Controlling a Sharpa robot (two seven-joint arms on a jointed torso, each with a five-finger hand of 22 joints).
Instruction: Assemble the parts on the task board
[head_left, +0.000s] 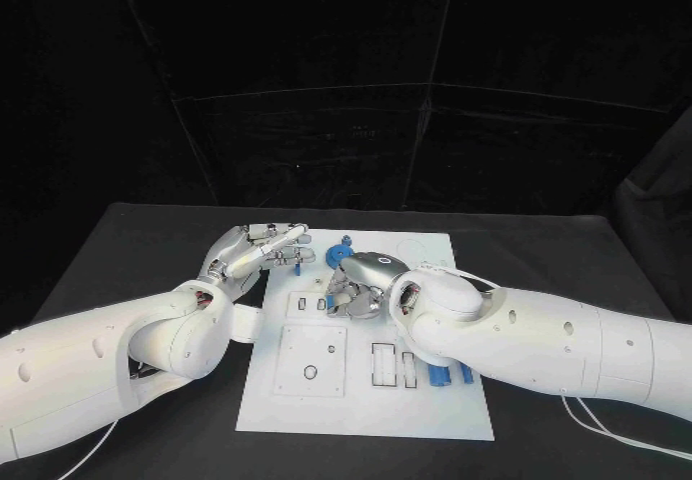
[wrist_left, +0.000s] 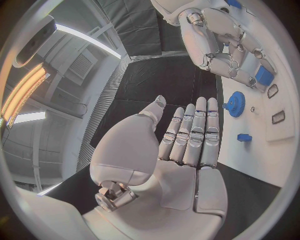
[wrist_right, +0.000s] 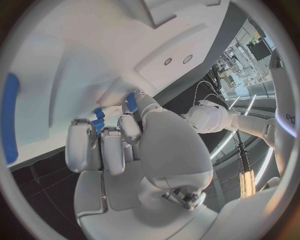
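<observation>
A: What do the arms look like against the task board?

B: Both are glossy white shells, thick and rounded. The left arm swells into a bulbous joint just beside the board's edge; the right arm carries small dark round screw holes along its casing.

A: Any cables?

B: A thin pale cable loops off the right arm near the board's lower corner, and another trails from the left arm.

A: And the hands?

B: The left hand is silver-grey, with smooth palm plates and segmented fingers showing metal hinges. The right hand matches it, with pale padded fingertips.
</observation>
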